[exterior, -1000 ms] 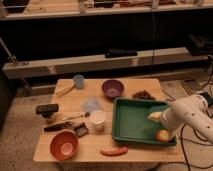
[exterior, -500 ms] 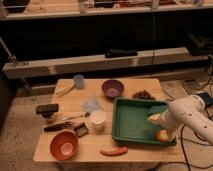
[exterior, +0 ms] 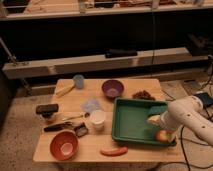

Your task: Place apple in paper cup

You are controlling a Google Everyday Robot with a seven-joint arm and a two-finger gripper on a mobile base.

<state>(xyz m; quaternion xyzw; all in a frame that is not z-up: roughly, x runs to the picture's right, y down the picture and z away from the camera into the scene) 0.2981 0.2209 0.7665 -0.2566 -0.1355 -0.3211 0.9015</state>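
Round yellow-orange apple (exterior: 162,136) is seen at front-right corner of rectangular green tray (exterior: 116,120), w/ gripper (exterior: 160,130) right at it; jaws' state can't be told. White cylindrical paper cup (exterior: 97,119) is stood just left of tray on wooden worktop (exterior: 142,153), rim unobstructed.

Gripper (exterior: 160,128) at the green tray's (exterior: 132,122) front-right corner covers the apple's (exterior: 163,136) top and the tray's right wall; arm (exterior: 192,114) is cropped right of the tray; dark heap (exterior: 143,94) behind the tray is unidentifiable.
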